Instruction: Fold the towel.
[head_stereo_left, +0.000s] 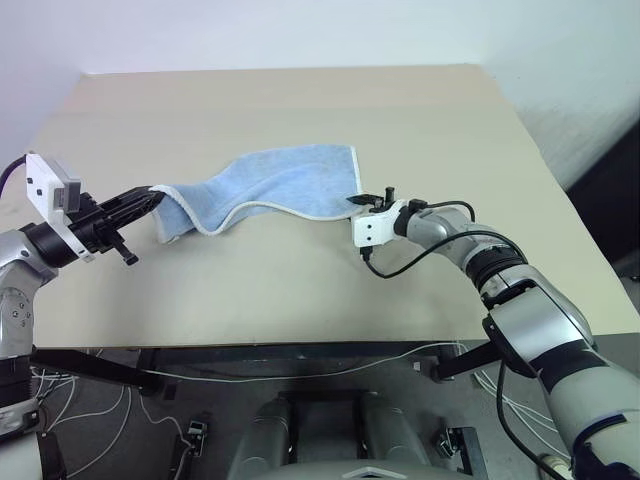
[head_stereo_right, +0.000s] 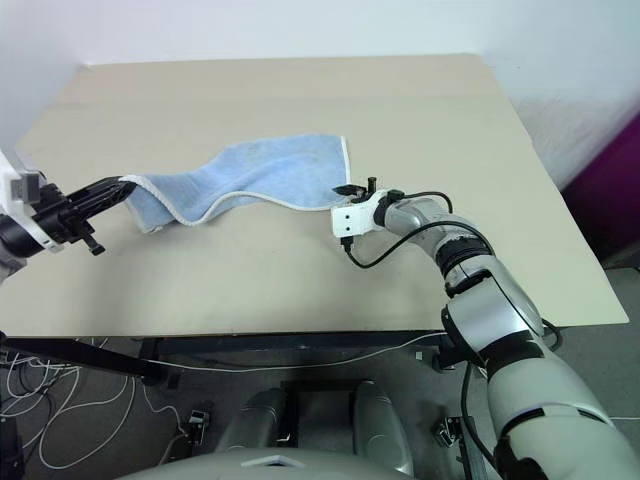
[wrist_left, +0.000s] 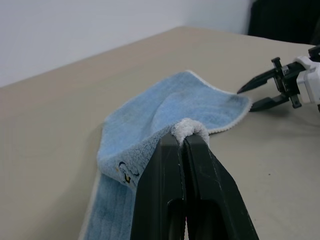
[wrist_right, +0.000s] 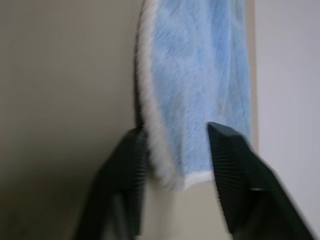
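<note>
Left gripper (wrist_left: 186, 142) clamped on towel (head_stereo_left: 290, 180) corner; right gripper (wrist_right: 176, 150) jaws apart, straddling opposite corner – closing could catch only the edging and slip

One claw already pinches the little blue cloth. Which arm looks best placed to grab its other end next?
The right. Its right gripper sits at the free corner of the light-blue terry towel, fingers apart either side of the white-edged tip. The left gripper is shut on the opposite end, so it is busy.
</note>
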